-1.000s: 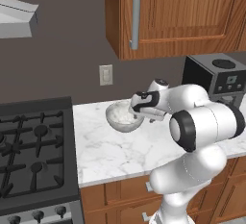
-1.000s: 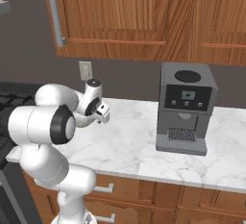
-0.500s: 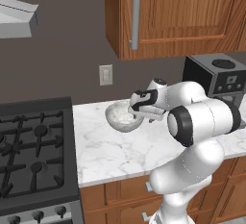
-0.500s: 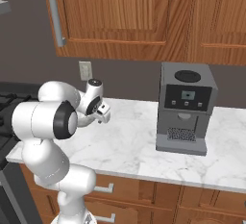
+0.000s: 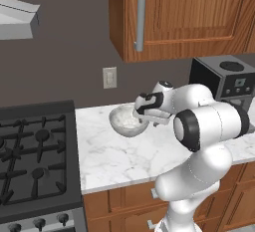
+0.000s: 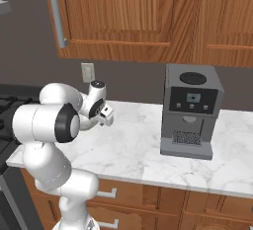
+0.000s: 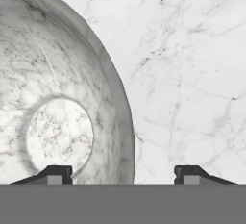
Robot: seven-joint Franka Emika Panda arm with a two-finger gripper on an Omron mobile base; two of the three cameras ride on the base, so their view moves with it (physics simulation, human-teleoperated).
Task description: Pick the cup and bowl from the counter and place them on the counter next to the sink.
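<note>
The pale grey bowl with a white speckled inside stands on the white marble counter near the back wall. My gripper is at the bowl's right rim and is open. In the hand view the bowl takes up the left side. The gripper straddles the rim, with one fingertip inside the bowl and the other over bare counter. From the right base view the gripper sits beside my forearm, which hides the bowl. The cup and the sink are out of view.
A black gas stovetop borders the counter's left end. A grey coffee machine stands on the right part of the counter. Wooden upper cabinets hang overhead, and a wall outlet is behind the bowl.
My elbow has swung a little to the left. The gripper stays at the bowl's rim and the bowl has not moved.
</note>
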